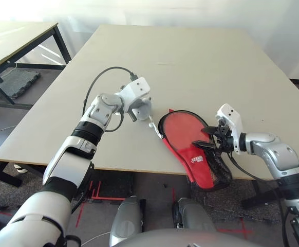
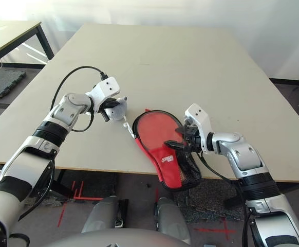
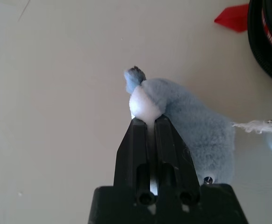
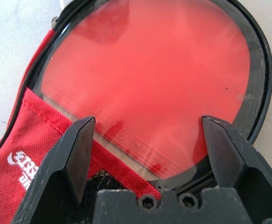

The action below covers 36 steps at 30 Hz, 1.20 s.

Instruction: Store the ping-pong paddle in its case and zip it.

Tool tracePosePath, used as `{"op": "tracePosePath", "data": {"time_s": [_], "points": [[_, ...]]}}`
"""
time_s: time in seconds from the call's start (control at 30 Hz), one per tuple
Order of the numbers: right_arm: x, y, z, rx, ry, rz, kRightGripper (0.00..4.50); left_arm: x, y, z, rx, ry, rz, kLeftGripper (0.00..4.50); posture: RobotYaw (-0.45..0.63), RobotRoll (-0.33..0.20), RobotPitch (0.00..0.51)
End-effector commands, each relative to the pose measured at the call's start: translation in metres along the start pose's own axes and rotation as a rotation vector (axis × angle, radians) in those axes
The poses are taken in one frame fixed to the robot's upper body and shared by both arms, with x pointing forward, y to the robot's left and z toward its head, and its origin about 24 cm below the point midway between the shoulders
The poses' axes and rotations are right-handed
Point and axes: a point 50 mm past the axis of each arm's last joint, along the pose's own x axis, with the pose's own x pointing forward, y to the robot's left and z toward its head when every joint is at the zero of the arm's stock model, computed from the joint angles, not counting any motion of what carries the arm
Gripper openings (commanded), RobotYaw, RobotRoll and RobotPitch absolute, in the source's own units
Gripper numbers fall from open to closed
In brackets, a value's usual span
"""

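Note:
The case (image 1: 197,160) lies at the table's front edge, its red side with the white logo up and its handle end with the black mesh pocket hanging over the edge. Its round end is closed, and the ping-pong paddle's red face (image 4: 150,70) shows through a clear window inside the black zipper rim; the handle is hidden. My right gripper (image 4: 147,123) is open just above the paddle face, one finger on each side. My left gripper (image 3: 147,122) is shut on a small grey plush whale (image 3: 196,126), left of the case. A thin chain (image 1: 156,128) runs from the whale to the case's zipper.
The beige table (image 1: 190,62) stretches far behind the case. A second table (image 1: 16,36) stands at the back left, across a gap of floor. A red tab (image 3: 234,16) of the case sticks out near the zipper rim.

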Motion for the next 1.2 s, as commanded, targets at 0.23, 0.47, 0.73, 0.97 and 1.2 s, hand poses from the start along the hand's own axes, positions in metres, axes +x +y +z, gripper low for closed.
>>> {"op": "tracePosePath", "data": {"time_s": [0.23, 0.47, 0.73, 0.97, 1.2], "points": [[0.009, -0.001, -0.029, 0.031, 0.146, -0.084, 4.5, -0.007, 0.004, -0.01, 0.032, 0.061, -0.036, 0.01, 0.05, 0.0, 0.029], [0.013, 0.001, -0.035, 0.015, 0.193, -0.075, 4.5, -0.013, 0.011, -0.012, 0.029, 0.07, -0.043, 0.01, 0.06, 0.0, 0.031], [0.015, 0.005, -0.042, -0.018, 0.246, -0.061, 4.5, -0.017, 0.025, -0.005, 0.054, 0.07, 0.005, 0.01, 0.05, 0.0, 0.035], [0.012, 0.009, -0.051, -0.02, 0.278, -0.056, 4.5, -0.014, 0.039, 0.011, 0.085, 0.031, 0.095, 0.01, 0.04, 0.0, 0.048], [0.01, 0.018, -0.056, 0.002, 0.281, -0.041, 4.5, 0.002, 0.036, 0.043, 0.142, -0.077, 0.213, 0.01, 0.01, 0.0, 0.078]]}}
